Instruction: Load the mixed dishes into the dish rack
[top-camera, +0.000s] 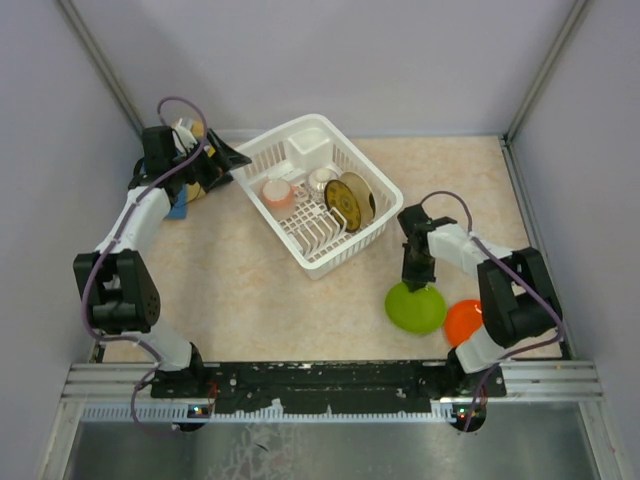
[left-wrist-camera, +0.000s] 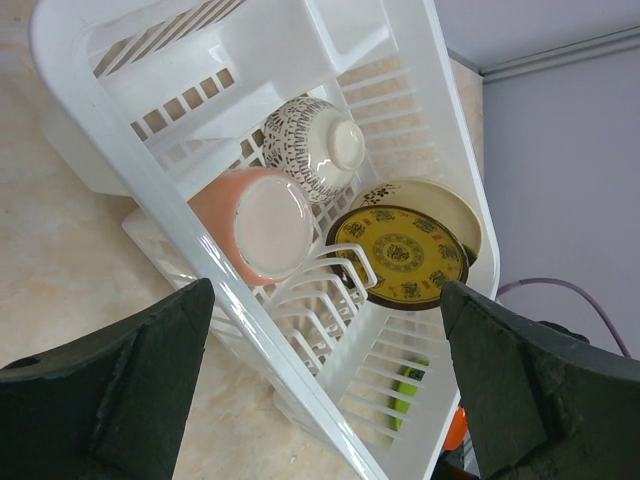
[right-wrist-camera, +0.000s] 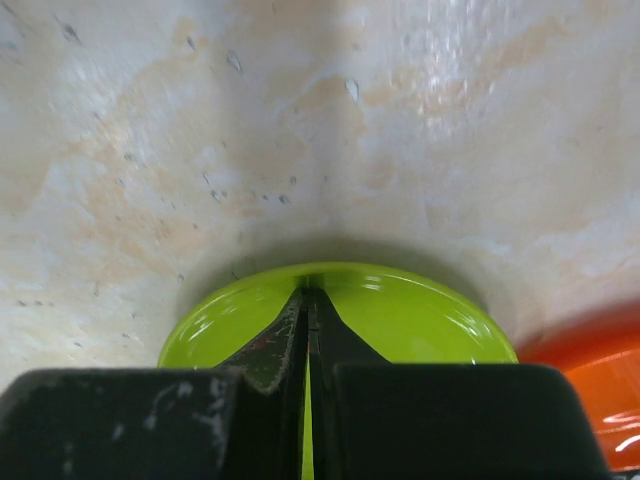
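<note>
The white dish rack (top-camera: 340, 255) stands at the back middle of the table. It holds the pink cup (top-camera: 278, 191), the white patterned bowl (top-camera: 320, 179), and the brown-yellow plate (top-camera: 346, 203) upright in front of the cream plate (top-camera: 364, 192). My left gripper (top-camera: 235, 160) is open and empty at the rack's far left corner; the left wrist view looks between its jaws (left-wrist-camera: 325, 300) at the rack rim (left-wrist-camera: 150, 180) and the cup (left-wrist-camera: 265, 225). My right gripper (top-camera: 415, 285) is shut on the far rim of the lime-green plate (right-wrist-camera: 420, 315), low over the table. The orange plate (top-camera: 463, 320) lies beside it.
The blue and yellow cloth (top-camera: 180, 205) lies at the back left under my left arm. Grey walls close in the table on the left, back and right. The orange plate (right-wrist-camera: 590, 380) touches or overlaps the green one's right side.
</note>
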